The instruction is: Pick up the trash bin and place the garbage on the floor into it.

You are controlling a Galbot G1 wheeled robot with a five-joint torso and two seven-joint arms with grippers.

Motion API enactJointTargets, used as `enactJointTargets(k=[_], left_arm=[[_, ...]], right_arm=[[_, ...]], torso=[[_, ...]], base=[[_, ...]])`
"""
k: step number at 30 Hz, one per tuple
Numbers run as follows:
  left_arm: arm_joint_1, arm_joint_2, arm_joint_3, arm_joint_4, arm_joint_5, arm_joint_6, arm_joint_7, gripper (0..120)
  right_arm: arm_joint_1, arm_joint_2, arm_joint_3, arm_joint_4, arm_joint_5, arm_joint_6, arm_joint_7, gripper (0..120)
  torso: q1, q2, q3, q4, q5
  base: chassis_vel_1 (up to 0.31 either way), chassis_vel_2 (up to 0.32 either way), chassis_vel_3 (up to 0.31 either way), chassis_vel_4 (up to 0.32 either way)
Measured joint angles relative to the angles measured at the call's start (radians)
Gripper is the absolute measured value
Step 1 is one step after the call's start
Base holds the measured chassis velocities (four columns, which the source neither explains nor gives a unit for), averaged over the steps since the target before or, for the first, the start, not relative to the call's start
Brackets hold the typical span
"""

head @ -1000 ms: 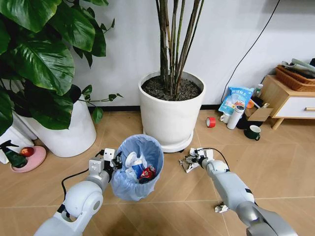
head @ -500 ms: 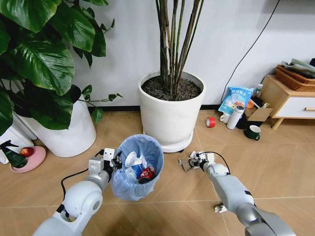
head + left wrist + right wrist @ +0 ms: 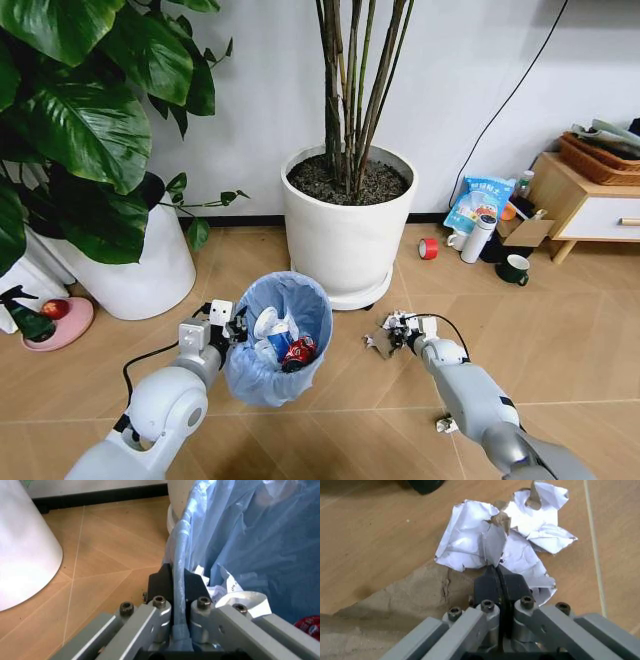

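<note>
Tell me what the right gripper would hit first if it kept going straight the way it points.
Judging by the views, the crumpled white paper: the right gripper, fingers shut, already pinches its near edge just above the floor. Depth beyond is unclear.

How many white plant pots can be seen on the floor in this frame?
2: one big white pot holding thin stems stands by the wall behind the trash bin; the other white pot sits left under broad leaves. None seems hidden.
</note>
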Motion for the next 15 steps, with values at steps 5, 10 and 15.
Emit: enactJointTargets(k=[5,10,15], left_arm=[[0.003,0.002,0.000,-0.005,-0.001,0.000,0.000,0],[0.006,0.002,-0.003,-0.005,-0.001,-0.001,-0.002,0],[-0.002,0.002,-0.005,0.006,-0.003,-0.001,-0.005,0]], right_arm=[[-0.049,-0.017,0.015,0.065,0.036,-0.008,0.010,0],[-0.129,-0.048,0.029,0.189,0.102,-0.020,0.027,0],[-0.232,-0.108,0.047,0.382,0.150,-0.033,0.044,0]], torso=[[0.000,0.000,0.000,0.0000,-0.0001],[0.000,0.000,0.000,-0.0001,0.0002],[0.000,0.000,0.000,-0.0004,0.0004]], base=[[0.000,0.000,0.000,0.000],[0.000,0.000,0.000,0.000],[0.000,0.000,0.000,0.000]])
